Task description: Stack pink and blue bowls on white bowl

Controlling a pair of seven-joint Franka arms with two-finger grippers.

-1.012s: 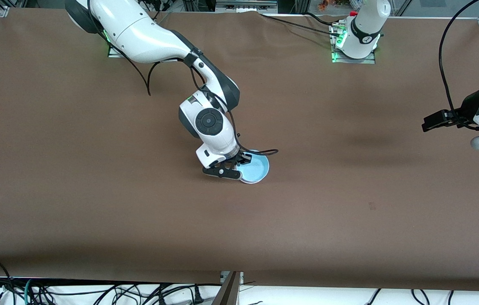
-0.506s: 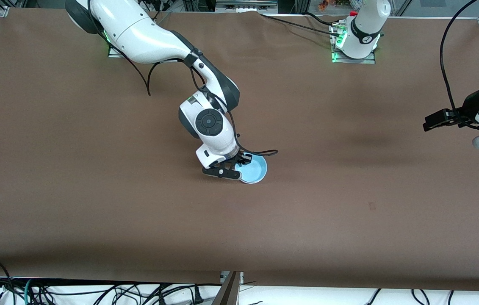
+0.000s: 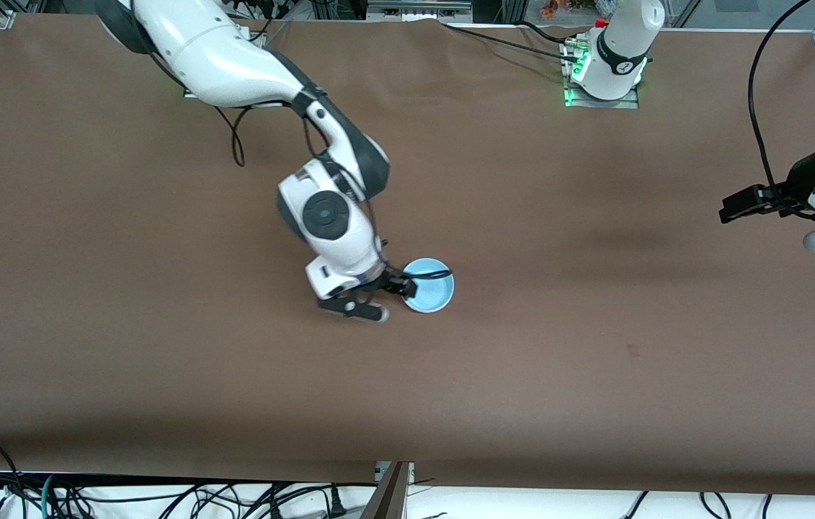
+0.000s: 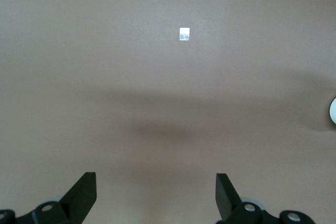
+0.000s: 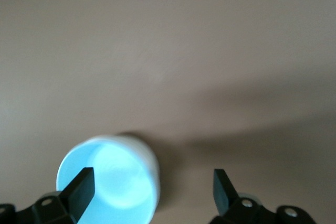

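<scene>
A: So, what has just changed?

B: The right gripper (image 3: pixel 387 299) has let go and drawn away from the blue bowl (image 3: pixel 429 285), toward the right arm's end of the table (image 3: pixel 594 346). A second ago its fingers straddled the bowl's rim; now they stand spread and empty just beside it.

A: What does that mean for the stacking?

B: Probably the blue bowl is placed. It sits mid-table, with a white outer wall; no pink bowl is in sight.

A: And the other arm?

B: The left gripper (image 4: pixel 156 198) waits over bare table at its own end, fingers apart, holding nothing.

A: Describe the surfaces.

B: The bowl is round, shallow, smooth plastic; the table is matte brown.
</scene>
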